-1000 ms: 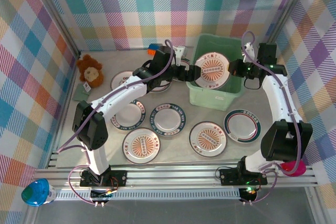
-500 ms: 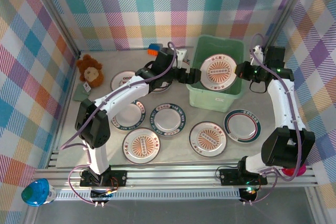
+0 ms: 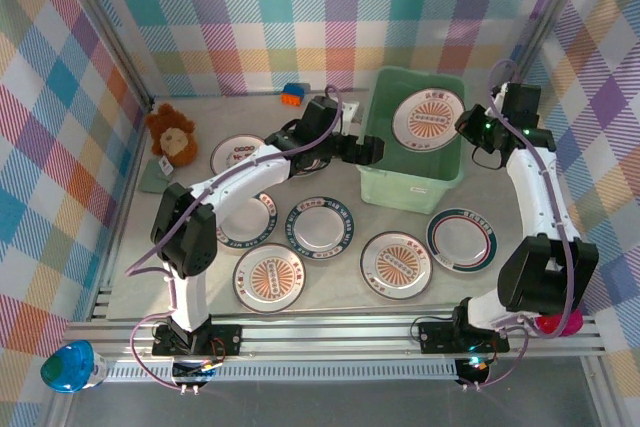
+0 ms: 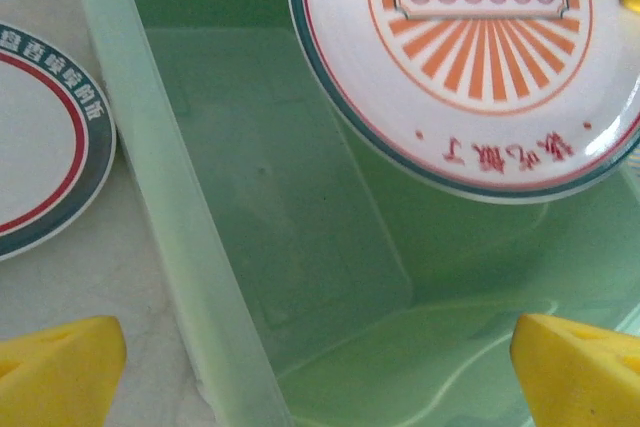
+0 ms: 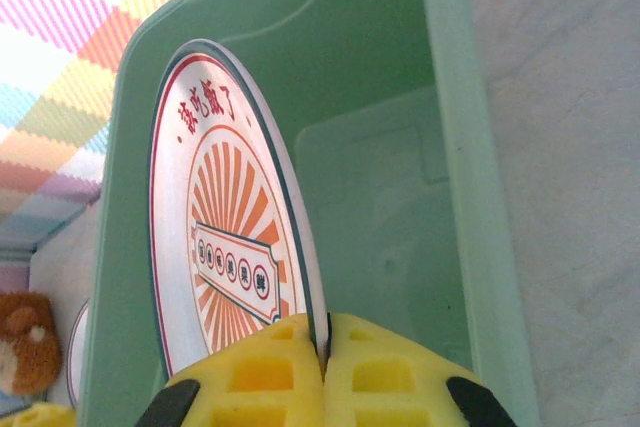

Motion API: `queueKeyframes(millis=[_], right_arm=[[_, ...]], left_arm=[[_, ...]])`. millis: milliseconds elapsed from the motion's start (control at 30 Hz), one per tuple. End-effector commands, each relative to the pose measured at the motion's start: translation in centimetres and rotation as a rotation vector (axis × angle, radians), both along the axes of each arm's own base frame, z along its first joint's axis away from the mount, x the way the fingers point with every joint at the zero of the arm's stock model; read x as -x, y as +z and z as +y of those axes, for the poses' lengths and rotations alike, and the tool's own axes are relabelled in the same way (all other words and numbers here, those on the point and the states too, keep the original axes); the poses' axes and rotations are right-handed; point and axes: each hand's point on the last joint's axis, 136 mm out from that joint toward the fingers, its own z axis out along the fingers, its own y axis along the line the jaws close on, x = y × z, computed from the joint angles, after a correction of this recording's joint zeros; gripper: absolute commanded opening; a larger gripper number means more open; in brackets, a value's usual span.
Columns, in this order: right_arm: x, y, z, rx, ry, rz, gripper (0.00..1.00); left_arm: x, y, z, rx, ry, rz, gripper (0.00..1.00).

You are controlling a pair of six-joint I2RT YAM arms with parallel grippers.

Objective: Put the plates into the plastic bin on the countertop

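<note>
Pinching the sunburst plate [image 5: 225,237] by its rim, my right gripper [image 5: 325,347] is clamped on it and holds it tilted inside the plastic bin [image 3: 410,187], seemingly clear of the floor. My left gripper [image 3: 368,150] hangs spread wide and empty across the bin's left wall. That thin edge grip worries me, since the plate could pivot or slip and drop hard, and the left fingers could shove the bin when withdrawn.

I log a brown plush lion [image 3: 172,133] at far left, a grey-green pad [image 3: 153,178] just beside it, and a blue-orange block [image 3: 294,93] near the plaid back wall [image 3: 250,17].
</note>
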Motion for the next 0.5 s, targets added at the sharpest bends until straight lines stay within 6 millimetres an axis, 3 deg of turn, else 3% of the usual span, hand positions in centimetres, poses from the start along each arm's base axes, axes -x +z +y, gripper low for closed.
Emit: queueKeyframes(millis=[0,467], right_arm=[[-1.9,1.2,0.9,-0.03,-0.066,-0.035,0.0],[-4.4,-2.1,4.7,-0.047,-0.264,0.081,0.0]], left_arm=[[-0.1,-0.2,-0.8,0.006,-0.041,-0.004,0.97],[1.0,0.7,-2.2,0.116,-0.101,0.038,0.95]])
